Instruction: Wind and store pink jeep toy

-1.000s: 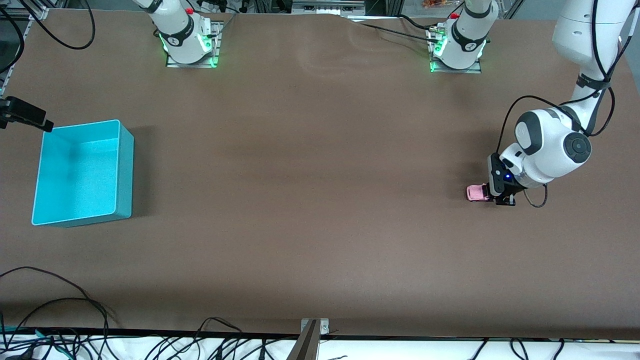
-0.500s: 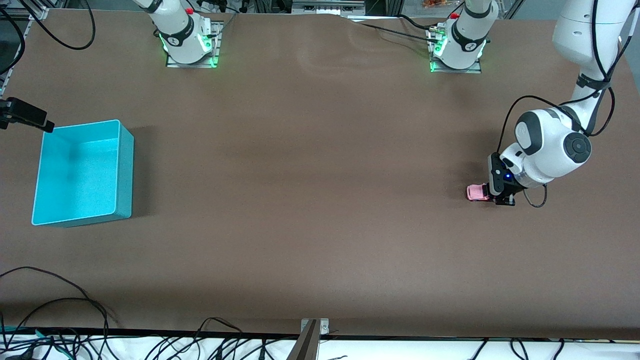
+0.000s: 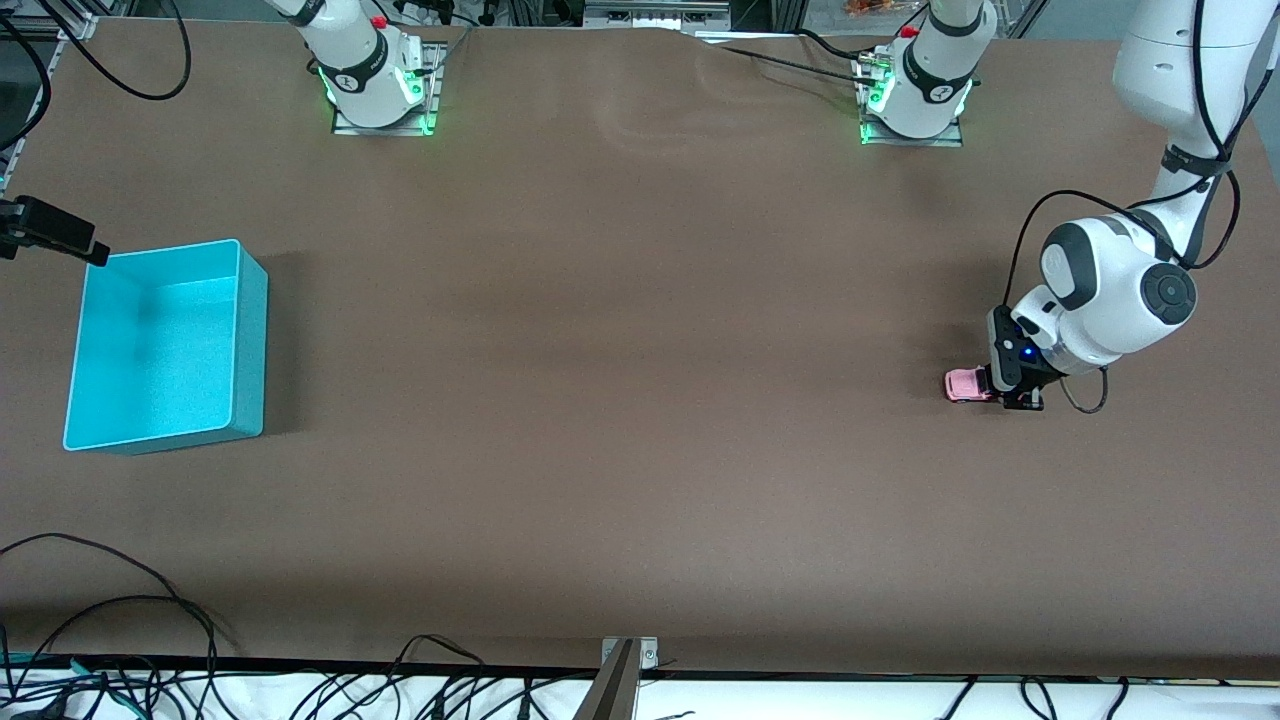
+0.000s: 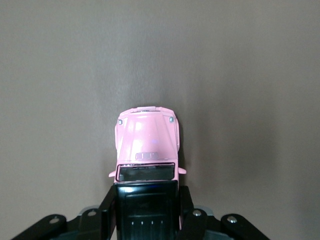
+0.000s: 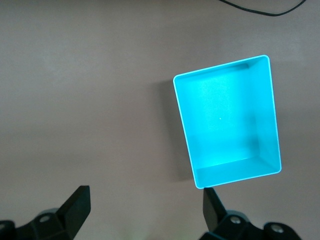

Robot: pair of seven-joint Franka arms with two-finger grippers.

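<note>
on the brown table (image 3: 620, 350), toward the left arm's end, the front view shows the pink jeep toy (image 3: 966, 384) standing on its wheels, well apart from the turquoise bin (image 3: 165, 345), which sits at the right arm's end. the left gripper (image 3: 1012, 388) is down at the jeep's rear half and is clenched on it, so only the pink hood shows, pointing toward the bin. the jeep's long axis runs along the table's length, in line with the way to the bin. the right gripper (image 3: 45, 230) hangs over the table just beside the bin and waits.

from the left wrist view, the pink jeep toy (image 4: 147, 142) lies straight ahead of the left gripper (image 4: 146, 212), hood away from the hand. the dark fingers (image 4: 109, 207) press on both sides of the black roof part, and the wheels seem to rest on the surface.

from the right wrist view, the turquoise bin (image 5: 186, 115) is seen from above with nothing inside. the right gripper (image 5: 145, 207) has its fingers (image 5: 77, 202) spread wide and holds nothing. i judge the left arm must do the winding pull, since it alone has the jeep.
</note>
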